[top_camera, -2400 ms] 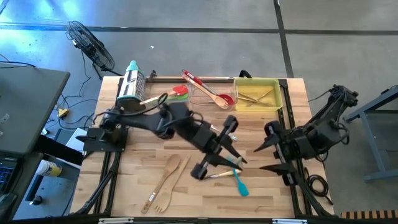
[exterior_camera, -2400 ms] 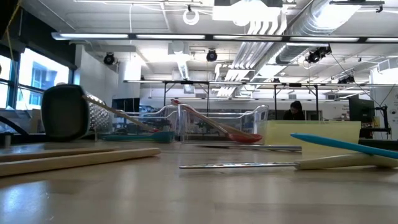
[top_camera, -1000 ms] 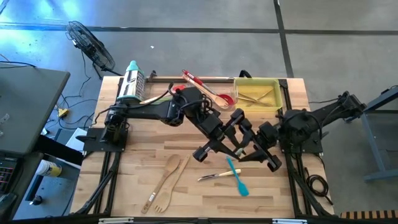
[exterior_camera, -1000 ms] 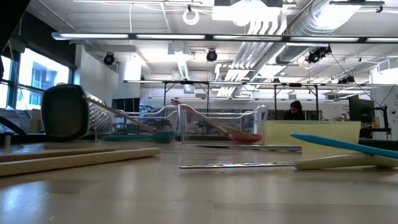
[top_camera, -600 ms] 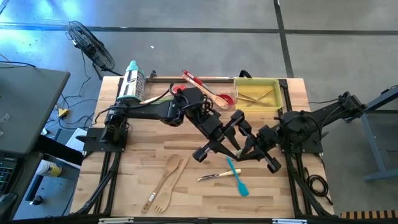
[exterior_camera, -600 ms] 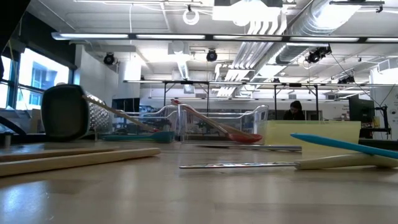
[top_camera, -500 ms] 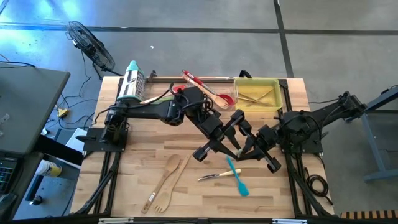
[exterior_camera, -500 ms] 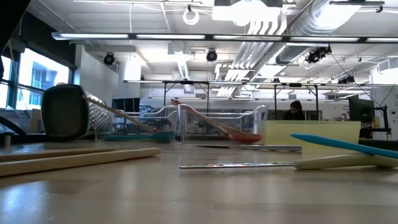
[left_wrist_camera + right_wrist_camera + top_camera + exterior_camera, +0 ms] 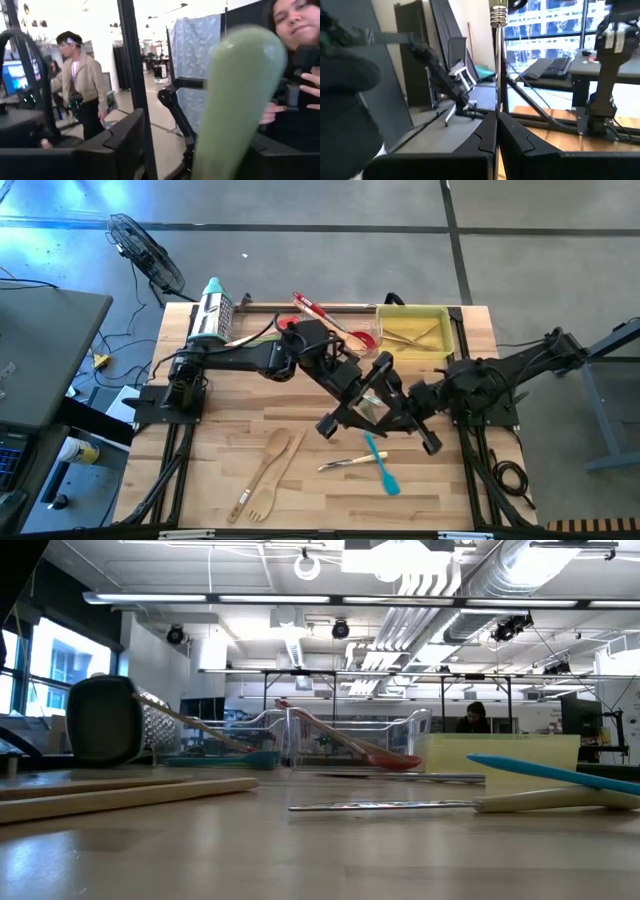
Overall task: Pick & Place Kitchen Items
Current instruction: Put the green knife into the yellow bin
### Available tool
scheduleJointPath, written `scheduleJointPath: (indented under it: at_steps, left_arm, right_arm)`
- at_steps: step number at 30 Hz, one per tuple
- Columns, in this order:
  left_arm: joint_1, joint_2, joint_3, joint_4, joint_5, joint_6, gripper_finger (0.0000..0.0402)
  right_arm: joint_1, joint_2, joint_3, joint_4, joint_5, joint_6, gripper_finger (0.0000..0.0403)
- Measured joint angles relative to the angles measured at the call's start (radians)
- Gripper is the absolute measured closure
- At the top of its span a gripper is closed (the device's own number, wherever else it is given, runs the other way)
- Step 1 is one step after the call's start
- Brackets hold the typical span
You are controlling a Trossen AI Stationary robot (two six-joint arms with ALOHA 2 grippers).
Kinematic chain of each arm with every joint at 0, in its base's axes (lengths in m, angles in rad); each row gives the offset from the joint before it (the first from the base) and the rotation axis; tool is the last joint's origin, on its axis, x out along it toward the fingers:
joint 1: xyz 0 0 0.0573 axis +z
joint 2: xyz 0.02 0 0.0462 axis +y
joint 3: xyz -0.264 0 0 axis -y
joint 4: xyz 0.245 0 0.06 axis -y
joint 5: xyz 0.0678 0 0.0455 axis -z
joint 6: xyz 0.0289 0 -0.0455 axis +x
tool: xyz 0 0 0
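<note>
Overhead, the yellow tray (image 9: pixel 447 313) at the counter's (image 9: pixel 225 430) far edge held pale wooden utensils (image 9: pixel 410 335). The clear tray (image 9: pixel 322 340) beside it held a red spoon (image 9: pixel 345 335). A grater (image 9: pixel 211 315) stood at the far left corner. Mid-counter, the left hand (image 9: pixel 358 406) was letting go of a green-handled metal utensil, raised off the wood. The right hand (image 9: pixel 418 423) sat just beside it, fingers (image 9: pixel 485 137) pressed together on the utensil's shaft. Just nearer the front lay a blue spatula (image 9: pixel 381 463) crossing a knife (image 9: pixel 343 464). A wooden spoon (image 9: pixel 266 468) and a fork (image 9: pixel 268 498) lay near the front edge, with bare wood on either side
</note>
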Motion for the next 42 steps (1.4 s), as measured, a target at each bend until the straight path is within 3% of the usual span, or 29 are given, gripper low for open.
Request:
scheduleJointPath:
  at_steps: [9,12,22,26,32,37,42]
  left_arm:
    - [0.001,-0.001,0.0,-0.061,-0.009,-0.015,0.0159]
    - [0.001,-0.007,0.0,-0.114,-0.011,-0.016,0.0159]
    - [0.011,-0.052,0.001,-0.127,-0.014,-0.042,0.0158]
    - [0.031,-0.068,0.0,-0.155,-0.037,-0.042,0.0158]
    - [0.065,-0.089,0.001,-0.335,-0.159,-0.047,0.0158]
    - [0.102,-0.102,0.0,-0.541,-0.27,-0.048,0.0158]
    - [0.14,-0.101,0.0,-0.772,-0.309,-0.061,0.0158]
  right_arm:
    - [0.001,-0.1,0.0,-0.25,0.074,0.009,0.04]
    - [0.001,-0.154,0.0,-0.406,0.081,0.03,0.04]
    - [-0.094,-0.213,0.0,-0.954,0.295,0.203,0.04]
    - [-0.2,-0.186,0.0,-1.096,0.376,0.212,0.04]
    - [-0.399,-0.144,0.0,-1.22,0.382,0.19,0.04]
    - [-0.596,-0.102,0.0,-1.247,0.354,0.071,0.04]
    - [-0.818,-0.009,0.0,-1.246,0.257,-0.054,0.04]
